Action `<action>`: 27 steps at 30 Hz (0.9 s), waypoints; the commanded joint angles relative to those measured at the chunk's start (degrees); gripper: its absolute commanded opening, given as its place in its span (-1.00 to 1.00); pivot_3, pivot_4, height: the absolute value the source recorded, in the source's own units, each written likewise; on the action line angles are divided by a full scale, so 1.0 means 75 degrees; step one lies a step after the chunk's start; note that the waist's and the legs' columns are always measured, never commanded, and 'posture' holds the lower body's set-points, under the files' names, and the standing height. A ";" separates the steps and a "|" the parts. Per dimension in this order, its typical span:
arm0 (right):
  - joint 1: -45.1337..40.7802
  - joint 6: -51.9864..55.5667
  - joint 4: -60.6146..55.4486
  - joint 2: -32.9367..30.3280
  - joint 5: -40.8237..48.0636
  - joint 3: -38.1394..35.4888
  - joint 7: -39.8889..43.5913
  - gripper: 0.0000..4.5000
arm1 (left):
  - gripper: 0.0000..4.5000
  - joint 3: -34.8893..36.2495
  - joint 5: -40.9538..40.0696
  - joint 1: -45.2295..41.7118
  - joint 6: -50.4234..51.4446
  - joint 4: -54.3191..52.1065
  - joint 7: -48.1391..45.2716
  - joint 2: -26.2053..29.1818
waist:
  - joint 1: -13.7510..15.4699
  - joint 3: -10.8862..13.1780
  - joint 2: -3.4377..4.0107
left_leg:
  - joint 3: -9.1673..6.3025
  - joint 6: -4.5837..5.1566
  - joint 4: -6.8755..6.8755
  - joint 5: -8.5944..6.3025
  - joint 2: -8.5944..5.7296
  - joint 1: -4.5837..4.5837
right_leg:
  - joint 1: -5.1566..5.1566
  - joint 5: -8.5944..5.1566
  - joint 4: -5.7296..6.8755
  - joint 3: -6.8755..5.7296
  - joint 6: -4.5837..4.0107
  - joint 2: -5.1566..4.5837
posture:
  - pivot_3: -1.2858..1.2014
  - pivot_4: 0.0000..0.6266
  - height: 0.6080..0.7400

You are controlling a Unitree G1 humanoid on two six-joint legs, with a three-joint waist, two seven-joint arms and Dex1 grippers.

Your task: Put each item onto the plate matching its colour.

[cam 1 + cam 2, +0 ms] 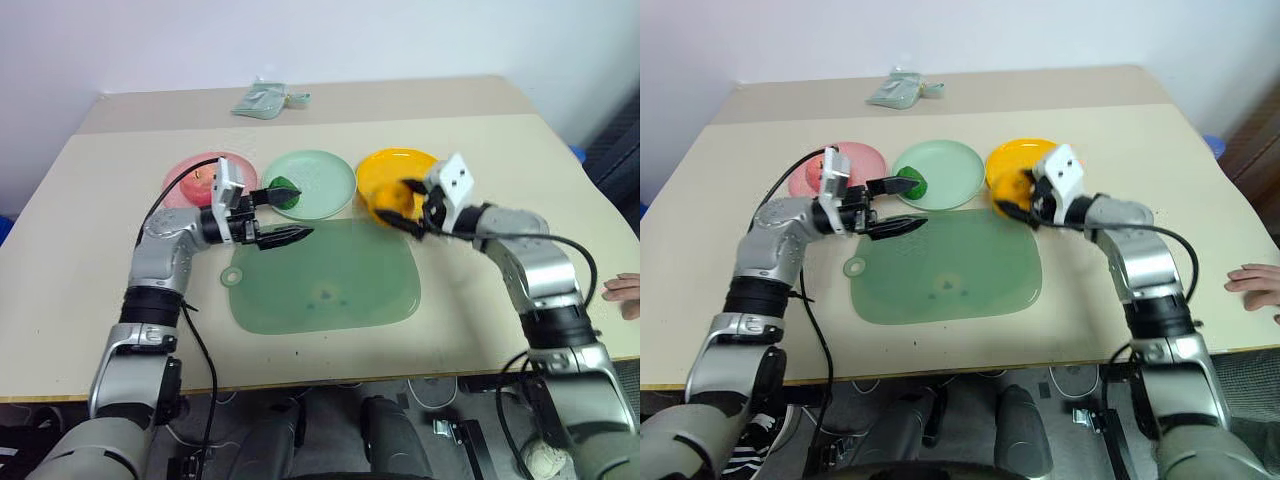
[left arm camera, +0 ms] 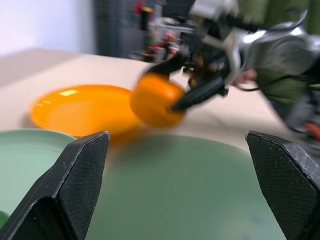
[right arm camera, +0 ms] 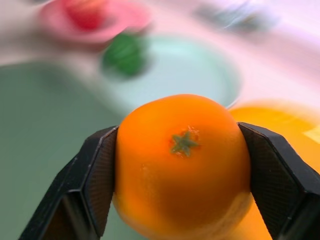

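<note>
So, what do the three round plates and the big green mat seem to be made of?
The pink plate, the green plate and the orange plate look like smooth, glossy plastic: the orange one carries a bright highlight. The mat looks like thin, flat plastic or silicone with a duller surface, rounded corners and a hole at one corner; which of the two I cannot tell.

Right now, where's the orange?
The orange is clamped in the right hand, held above the near edge of the yellow-orange plate, on the robot's right side beside the far right corner of the pale-green mat.
</note>
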 commanded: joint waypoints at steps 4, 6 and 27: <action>-0.1610 -0.1641 0.3180 0.0705 -0.1111 0.0077 -0.1313 0.37 | 1.00 -0.0078 0.0292 -0.0092 -0.0700 -0.0029 0.0893 -0.0422 | -0.0020 0.0000 0.0000 | 0.0002 -0.0002 -0.0003 0.0002 -0.0001 0.0001 | -0.0001 0.0002 0.0001 0.0001 -0.0003 0.0001 | 0.03 -0.52 1.00; -0.2021 -0.2028 0.4374 0.0934 -0.1195 0.0002 -0.1488 0.37 | 1.00 -0.0107 0.0330 -0.0010 -0.0842 -0.0059 0.1000 -0.0525 | -0.0048 0.0000 0.0000 | 0.0002 -0.0003 -0.0007 0.0003 0.0000 0.0000 | -0.0004 0.0002 0.0000 0.0001 -0.0003 0.0002 | 0.03 -0.52 1.00; 0.2080 -0.0668 -0.2811 -0.0123 0.2208 -0.0677 0.1991 0.99 | 1.00 0.0502 -0.1107 0.0702 0.0012 -0.0695 -0.0571 0.0707 | -0.0063 -0.0002 0.0006 | -0.0004 -0.0002 0.0000 0.0001 0.0002 0.0001 | -0.0006 0.0002 0.0004 0.0017 -0.0001 0.0013 | 0.03 -0.52 1.00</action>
